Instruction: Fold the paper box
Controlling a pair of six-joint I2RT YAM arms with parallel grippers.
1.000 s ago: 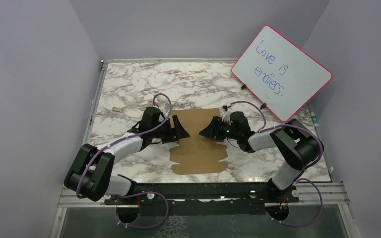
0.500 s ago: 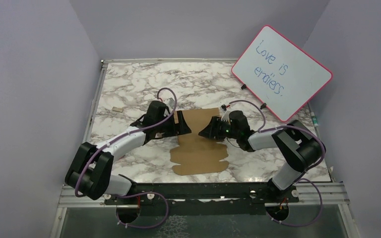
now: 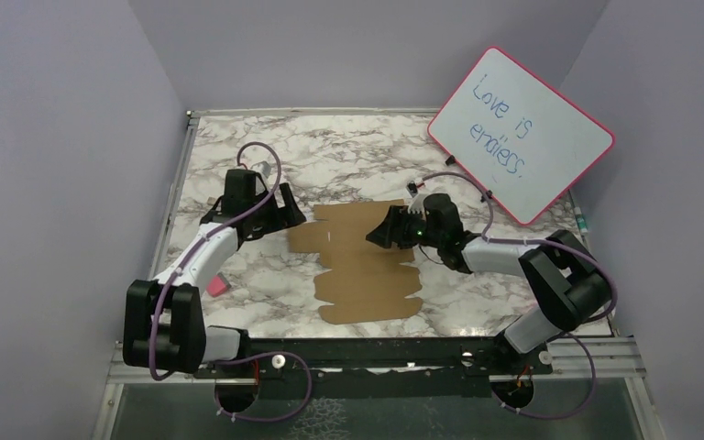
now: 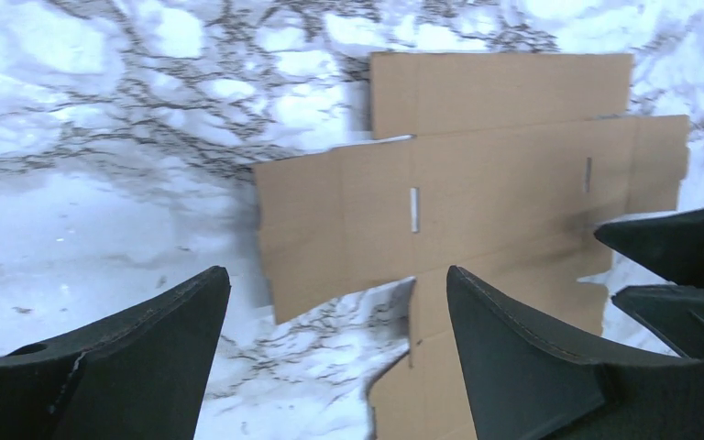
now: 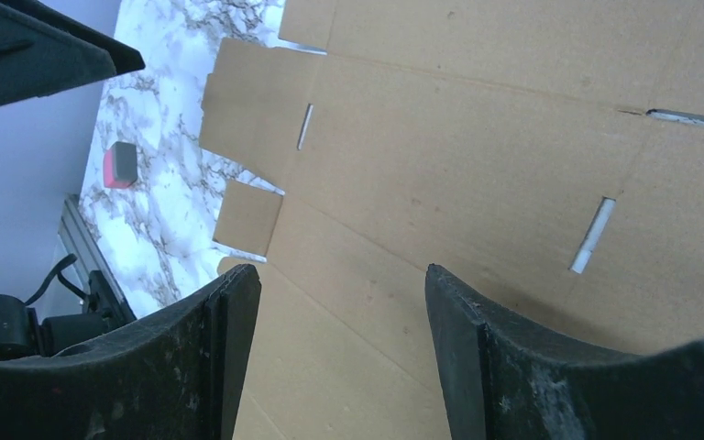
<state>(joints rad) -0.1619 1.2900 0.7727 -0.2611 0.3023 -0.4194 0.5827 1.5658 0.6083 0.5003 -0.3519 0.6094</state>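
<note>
the flat brown die-cut cardboard sheet (image 3: 367, 270) lies unfolded on my grey-veined marble table (image 3: 348, 151). my left gripper (image 3: 284, 217) gapes, empty, near its left edge; my right gripper (image 5: 339, 275) hangs released over it.

Just a paper box (image 3: 367, 275) in sheet form: plain brown cardboard, die-cut, unmarked. Lies flat and unfolded on the marble worktop (image 3: 330, 151), near its middle. Runs long from far to near, with a flap out to the left, notched edges, crease lines and narrow slots.
</note>
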